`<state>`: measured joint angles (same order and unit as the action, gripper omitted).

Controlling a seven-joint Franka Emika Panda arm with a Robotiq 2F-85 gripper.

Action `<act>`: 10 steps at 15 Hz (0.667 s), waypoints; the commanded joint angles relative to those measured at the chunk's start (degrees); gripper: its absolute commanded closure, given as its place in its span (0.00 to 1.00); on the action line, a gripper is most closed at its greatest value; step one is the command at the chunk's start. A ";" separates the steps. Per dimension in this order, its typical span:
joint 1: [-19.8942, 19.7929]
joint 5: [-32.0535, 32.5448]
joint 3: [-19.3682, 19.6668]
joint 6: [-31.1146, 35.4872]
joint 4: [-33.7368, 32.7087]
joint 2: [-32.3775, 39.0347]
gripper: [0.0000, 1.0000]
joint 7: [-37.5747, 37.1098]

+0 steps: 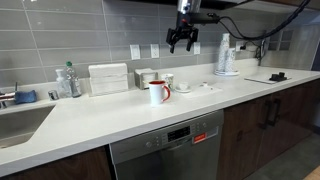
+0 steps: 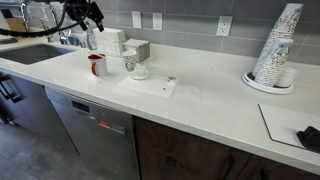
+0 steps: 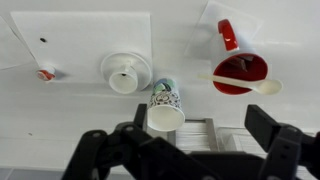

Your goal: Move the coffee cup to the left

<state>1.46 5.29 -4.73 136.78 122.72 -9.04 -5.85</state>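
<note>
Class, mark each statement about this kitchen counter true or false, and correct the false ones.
1. The gripper is holding the coffee cup. False: it hangs open above the counter, holding nothing.
2. A spoon lies across the red-handled mug. True.
3. The stack of paper cups touches the coffee cup. False: it stands far off along the counter.
4. The coffee cup stands upright. True.

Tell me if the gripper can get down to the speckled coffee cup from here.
Probably yes. The gripper hangs open above the counter, nothing covers the coffee cup below it, and the red-trimmed mug and white dish stand apart from it, though close.
</note>
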 commanded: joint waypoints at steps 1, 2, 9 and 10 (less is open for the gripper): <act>-0.21 5.24 -0.57 2.53 -7.30 8.50 0.00 -5.53; 0.13 6.45 -0.42 3.64 -8.48 10.10 0.00 -7.07; 2.84 10.58 1.11 7.79 -11.52 15.45 0.00 -16.30; 3.31 10.50 1.20 7.80 -12.21 16.48 0.00 -17.16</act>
<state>3.60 16.25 -4.81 144.63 110.54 7.50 -23.45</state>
